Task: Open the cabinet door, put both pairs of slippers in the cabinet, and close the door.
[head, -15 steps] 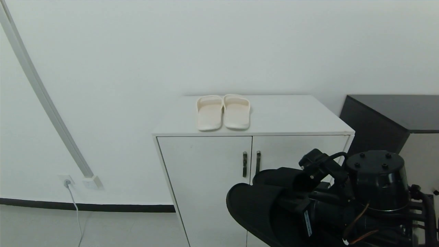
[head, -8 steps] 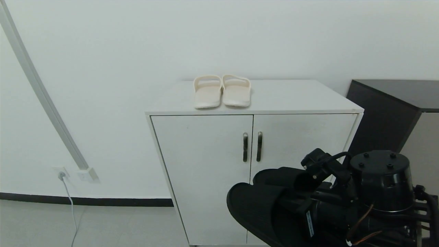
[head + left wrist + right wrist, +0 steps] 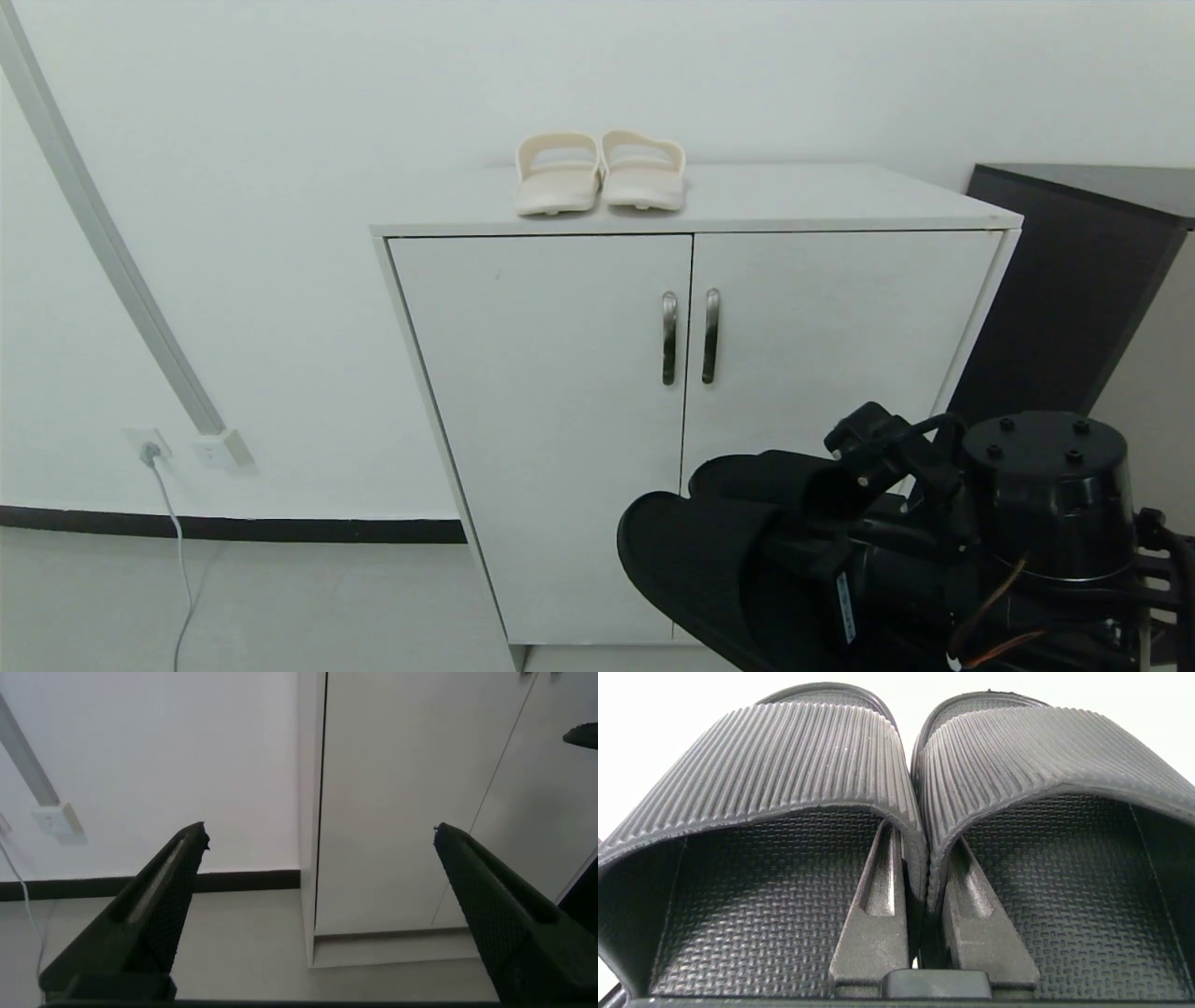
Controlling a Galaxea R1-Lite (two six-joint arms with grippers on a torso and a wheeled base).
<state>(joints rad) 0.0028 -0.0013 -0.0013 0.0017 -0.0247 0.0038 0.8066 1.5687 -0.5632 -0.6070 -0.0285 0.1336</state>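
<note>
A white cabinet (image 3: 551, 420) stands against the wall with both doors shut, its two metal handles (image 3: 689, 337) side by side at the middle. A cream pair of slippers (image 3: 599, 174) lies on its top, left of the middle. My right gripper (image 3: 922, 845) is shut on a black pair of slippers (image 3: 719, 551), its fingers (image 3: 874, 917) pinching the two inner edges together. That pair hangs low in front of the right door. My left gripper (image 3: 320, 833) is open with nothing in it, low by the cabinet's (image 3: 402, 812) left front corner.
A dark cabinet (image 3: 1074, 280) adjoins the white one on the right. Left of it the wall carries a slanted cable duct (image 3: 103, 243) and a socket with a plugged cable (image 3: 145, 450). Bare floor (image 3: 233, 607) lies to the left.
The head camera has moved, so the cabinet and cream slippers sit higher in the picture and the doors show more fully. The right arm with the black slippers keeps its place.
</note>
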